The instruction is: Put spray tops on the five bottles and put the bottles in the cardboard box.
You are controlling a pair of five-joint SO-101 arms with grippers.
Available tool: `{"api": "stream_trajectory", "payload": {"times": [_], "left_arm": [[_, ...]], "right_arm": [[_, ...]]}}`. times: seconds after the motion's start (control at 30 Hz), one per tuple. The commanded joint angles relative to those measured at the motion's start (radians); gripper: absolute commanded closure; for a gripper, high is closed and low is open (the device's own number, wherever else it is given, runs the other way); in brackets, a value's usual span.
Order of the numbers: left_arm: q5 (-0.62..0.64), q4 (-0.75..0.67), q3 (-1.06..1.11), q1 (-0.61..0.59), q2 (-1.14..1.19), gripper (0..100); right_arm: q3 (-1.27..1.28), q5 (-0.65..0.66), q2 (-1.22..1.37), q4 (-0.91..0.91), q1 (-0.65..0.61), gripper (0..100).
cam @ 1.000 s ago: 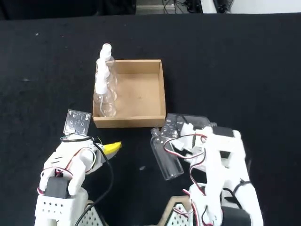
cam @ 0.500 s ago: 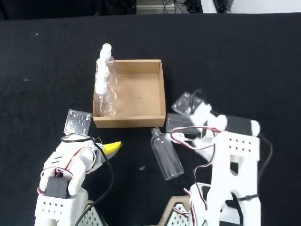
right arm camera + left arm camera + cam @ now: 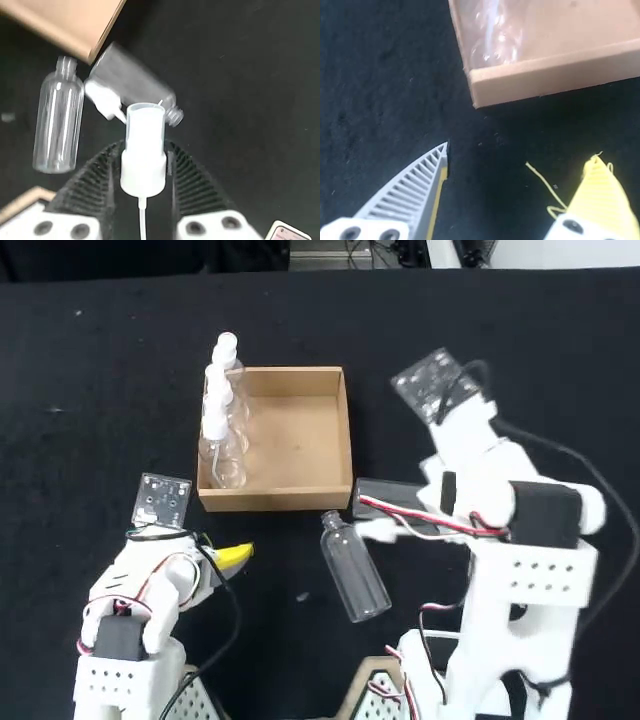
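right jaws clamp a white spray top [image 3: 143, 150] above an uncapped clear bottle [image 3: 354, 575] and a second bottle [image 3: 132, 85], both lying on the black tabletop [image 3: 100, 340] just in front of the cardboard box [image 3: 275, 500]. left jaws gape wide, empty, near its front corner. 3 capped bottles [image 3: 222, 430] stand inside along one wall.

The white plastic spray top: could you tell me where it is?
In the right wrist view, the white spray top is held by the right gripper, near a clear uncapped bottle beside the cardboard box.

Right claw [image 3: 143, 150] has risen off the lying bottle [image 3: 354, 578], seemingly gripping a spray top [image 3: 144, 134].
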Motion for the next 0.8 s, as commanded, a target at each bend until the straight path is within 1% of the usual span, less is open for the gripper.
{"api": "stream_trajectory", "payload": {"times": [0.0,0.1,0.2,0.27,0.33,0.37,0.43,0.53,0.67,0.7,0.77], "left_arm": [[0.002,0.037,-0.107,-0.104,-0.002,64],[0.002,0.043,-0.125,-0.177,-0.002,64],[0.002,0.038,-0.13,-0.226,-0.002,64],[0.002,0.031,-0.133,-0.269,-0.003,64],[0.009,0.003,-0.137,-0.331,-0.003,64],[0.032,-0.011,-0.136,-0.366,-0.003,64],[0.098,-0.041,-0.131,-0.426,-0.003,64],[0.161,-0.063,-0.13,-0.493,-0.003,64],[0.224,-0.078,-0.13,-0.53,-0.003,64],[0.23,-0.083,-0.13,-0.532,-0.003,64],[0.23,-0.083,-0.13,-0.527,-0.003,64]], "right_arm": [[-0.108,-0.068,-0.027,0.034,-0.1,98.8],[-0.105,-0.138,-0.019,0.032,-0.258,98.8],[0.002,-0.193,0.015,0.018,-0.486,98.8],[0.085,-0.245,0.03,-0.048,-0.623,98.8],[0.162,-0.315,0.038,-0.146,-0.72,98.8],[0.2,-0.345,0.042,-0.207,-0.764,98.8],[0.292,-0.4,0.05,-0.351,-0.827,98.8],[0.44,-0.451,0.076,-0.54,-0.884,98.7],[0.573,-0.48,0.14,-0.72,-0.931,97.7],[0.582,-0.486,0.163,-0.743,-0.939,95.4],[0.572,-0.508,0.208,-0.747,-0.951,87.6]]}}
